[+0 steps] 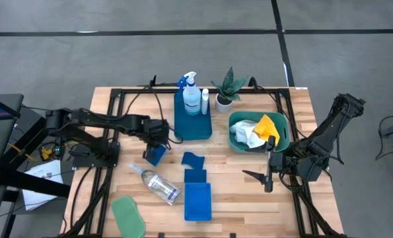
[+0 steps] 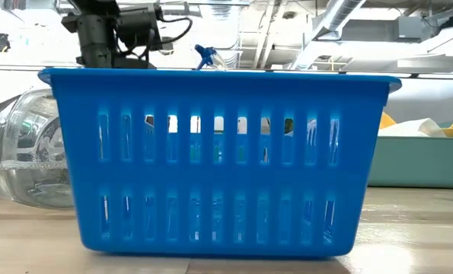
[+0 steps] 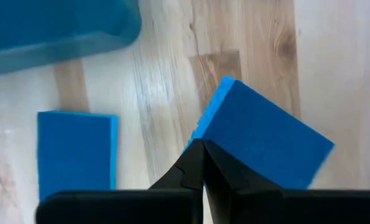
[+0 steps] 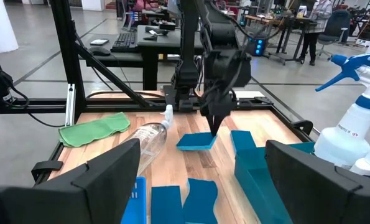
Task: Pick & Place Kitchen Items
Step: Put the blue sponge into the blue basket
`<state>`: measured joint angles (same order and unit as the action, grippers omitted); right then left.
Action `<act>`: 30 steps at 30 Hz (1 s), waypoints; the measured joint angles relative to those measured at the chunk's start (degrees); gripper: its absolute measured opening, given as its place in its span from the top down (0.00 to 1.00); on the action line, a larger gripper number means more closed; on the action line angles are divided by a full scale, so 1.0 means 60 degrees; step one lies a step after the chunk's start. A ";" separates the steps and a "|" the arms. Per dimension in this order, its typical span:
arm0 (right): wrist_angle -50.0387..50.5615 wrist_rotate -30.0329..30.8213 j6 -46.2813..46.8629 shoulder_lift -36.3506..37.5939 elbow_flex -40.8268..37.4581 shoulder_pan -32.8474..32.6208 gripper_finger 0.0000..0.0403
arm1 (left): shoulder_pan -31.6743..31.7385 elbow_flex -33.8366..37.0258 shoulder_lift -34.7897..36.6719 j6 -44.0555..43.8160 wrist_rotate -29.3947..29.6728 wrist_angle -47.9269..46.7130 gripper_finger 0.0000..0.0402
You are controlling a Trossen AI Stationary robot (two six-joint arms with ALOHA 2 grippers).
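My left gripper (image 1: 158, 140) is shut on a small blue square sponge (image 1: 154, 156), left of the blue tray (image 1: 193, 127). The right wrist view shows that gripper (image 4: 212, 129) pointing down at the sponge (image 4: 196, 142). My right gripper (image 1: 261, 178) is open and empty, on the near side of the teal tub (image 1: 283, 135). Two more blue sponges (image 1: 192, 159) (image 1: 195, 175) lie flat on the table. A clear plastic bottle (image 1: 156, 184) lies on its side. A green cloth (image 1: 128, 215) lies flat near the front edge. The spray bottle (image 1: 190, 92) and a white bottle (image 1: 205, 100) stand in the tray. My left gripper pinches the sponge's edge near one corner (image 3: 204, 132) between its two fingers (image 3: 191, 167). The fingers come from above, pointing down. The sponge hangs tilted below them, clear of the table.
A slotted blue basket (image 1: 197, 201) stands near the front edge and fills the low view (image 2: 218, 160). White and yellow cloths (image 1: 257, 130) lie in the teal tub. A potted plant (image 1: 226, 88) stands at the back. Black frame rails run along the table's left and right sides.
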<state>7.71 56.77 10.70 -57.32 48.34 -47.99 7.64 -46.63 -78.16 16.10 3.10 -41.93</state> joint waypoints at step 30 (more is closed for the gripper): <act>0.0025 -0.0029 -0.0025 -0.0007 0.0000 0.0000 0.17 | -0.0284 -0.0015 -0.1465 0.1344 -0.0484 0.1365 0.61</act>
<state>7.86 56.60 10.55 -57.36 48.34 -47.99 5.93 -46.72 -86.95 24.16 0.19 -33.74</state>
